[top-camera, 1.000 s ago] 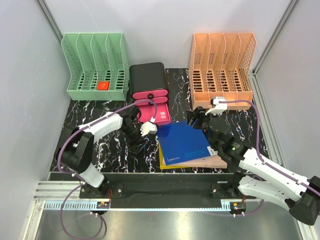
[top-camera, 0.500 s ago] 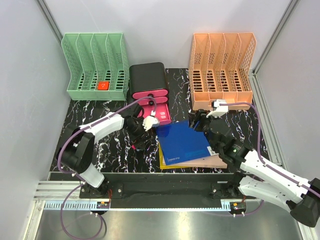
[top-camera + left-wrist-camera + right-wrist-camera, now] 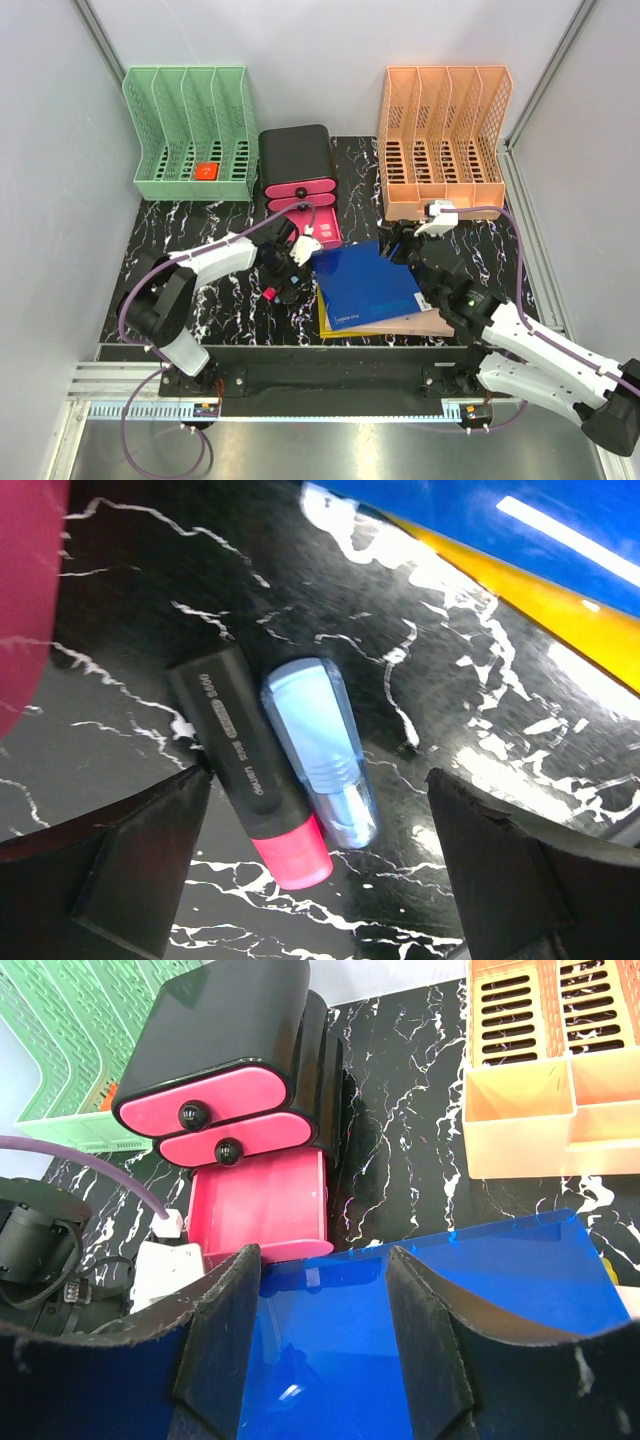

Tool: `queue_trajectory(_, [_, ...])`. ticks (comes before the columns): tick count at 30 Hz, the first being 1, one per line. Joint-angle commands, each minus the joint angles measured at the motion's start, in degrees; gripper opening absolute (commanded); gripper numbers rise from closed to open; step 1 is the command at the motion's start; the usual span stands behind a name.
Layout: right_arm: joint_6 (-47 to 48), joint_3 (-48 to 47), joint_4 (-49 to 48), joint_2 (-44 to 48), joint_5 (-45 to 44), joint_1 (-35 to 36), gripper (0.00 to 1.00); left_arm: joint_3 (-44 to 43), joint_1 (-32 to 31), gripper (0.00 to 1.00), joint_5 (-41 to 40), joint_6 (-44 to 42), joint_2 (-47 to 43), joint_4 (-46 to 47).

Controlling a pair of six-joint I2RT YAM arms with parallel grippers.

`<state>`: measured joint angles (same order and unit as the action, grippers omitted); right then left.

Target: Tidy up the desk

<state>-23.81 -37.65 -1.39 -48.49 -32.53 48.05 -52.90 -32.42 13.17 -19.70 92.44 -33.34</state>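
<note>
Two sticks, a pink marker (image 3: 250, 770) and a blue tube (image 3: 322, 750), lie touching mid-frame on the desk (image 3: 200, 225) under the spread left gripper (image 3: 315, 845). They look light and probably slick; pinch across one barrel. The right gripper (image 3: 325, 1320) does not hold the blue folder (image 3: 500, 1280).

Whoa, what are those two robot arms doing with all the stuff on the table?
They are tidying the desk. The left pincer hangs wide open over a black highlighter with a pink tip and a small light-blue thing that lie side by side, and it holds neither. The right pincer, its jaws apart, sits at the far edge of the blue folder. The bottom pink drawer is pulled out.
</note>
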Motion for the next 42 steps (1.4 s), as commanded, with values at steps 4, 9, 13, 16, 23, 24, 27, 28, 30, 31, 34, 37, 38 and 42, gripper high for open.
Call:
queue_trajectory(4, [-0.53,0.56,0.24,1.73,-1.48,-0.07,0.61,0.88,-0.36,0.99,-4.2,2.39,1.69,3.2])
queue_trajectory(9, [-0.53,0.91,0.42,1.91,-1.39,-0.07,0.6,0.0,-0.8,0.99,-4.55,2.57,3.53,3.72])
queue_trajectory(13, [-0.71,0.82,0.51,1.91,-1.22,-0.15,0.6,-0.44,-1.5,0.91,-5.08,2.48,5.2,4.43])
queue_trajectory(16, [-0.53,0.65,0.86,2.0,-1.04,-0.06,0.59,-0.44,-1.76,0.83,-5.35,2.57,5.12,4.6])
queue_trajectory(23, [-0.44,0.47,1.04,2.26,-0.95,-0.07,0.58,0.34,-1.94,0.69,-5.26,2.21,3.8,3.2])
queue_trajectory(24, [-0.44,0.38,1.04,2.17,-0.95,-0.15,0.59,0.35,-1.94,0.66,-5.17,2.04,3.71,2.85])
queue_trajectory(27, [-0.53,0.21,1.04,2.0,-0.78,-0.15,0.58,0.26,-2.03,0.52,-4.47,1.69,3.88,1.88])
queue_trajectory(28, [-0.45,0.12,1.04,2.0,-0.86,-0.07,0.58,0.26,-2.03,0.49,-4.21,1.69,3.97,1.62])
queue_trajectory(30, [-0.44,0.12,1.04,1.91,-0.78,-0.07,0.58,-0.09,-2.03,0.4,-3.77,1.69,4.23,1.09])
queue_trajectory(31, [-0.27,0.12,1.04,1.99,-0.78,-0.15,0.58,-0.18,-2.12,0.39,-3.24,1.6,4.15,0.83])
queue_trajectory(34, [-0.09,0.03,1.04,2.08,-0.95,-0.15,0.57,-0.1,-2.2,0.35,-2.36,1.6,3.53,0.47])
queue_trajectory(37, [-0.01,0.03,1.04,2.17,-0.95,-0.15,0.57,-0.18,-2.2,0.33,-2.18,1.25,2.22,-0.31])
queue_trajectory(38, [-0.01,0.03,1.04,2.0,-0.95,-0.07,0.57,-0.7,-2.2,0.33,-2.27,0.9,1.78,-0.67])
queue_trajectory(42, [-0.01,-0.14,1.04,1.47,-0.78,-0.15,0.57,-4.65,-2.2,0.3,-2.09,-0.51,-1.47,-5.92])
